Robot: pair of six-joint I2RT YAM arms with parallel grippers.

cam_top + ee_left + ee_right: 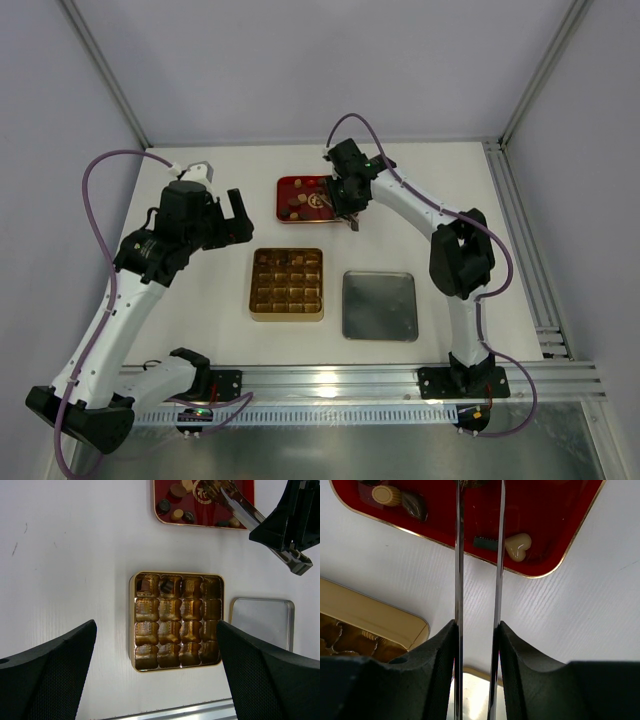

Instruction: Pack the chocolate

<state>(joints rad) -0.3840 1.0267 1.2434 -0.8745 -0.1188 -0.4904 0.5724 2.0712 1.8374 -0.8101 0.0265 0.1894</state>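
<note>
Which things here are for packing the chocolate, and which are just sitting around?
For the job: chocolates, red tray, gold box, tongs in the right gripper.
Just lying about: silver lid beside the box; left gripper, open and empty.

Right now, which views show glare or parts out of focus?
Top external view: sharp, with pale sheen on the silver lid. Left wrist view: the gold box is sharp, the left fingers very dark. Right wrist view: the right fingers look slightly soft; the tweezers and red tray are clear.
</note>
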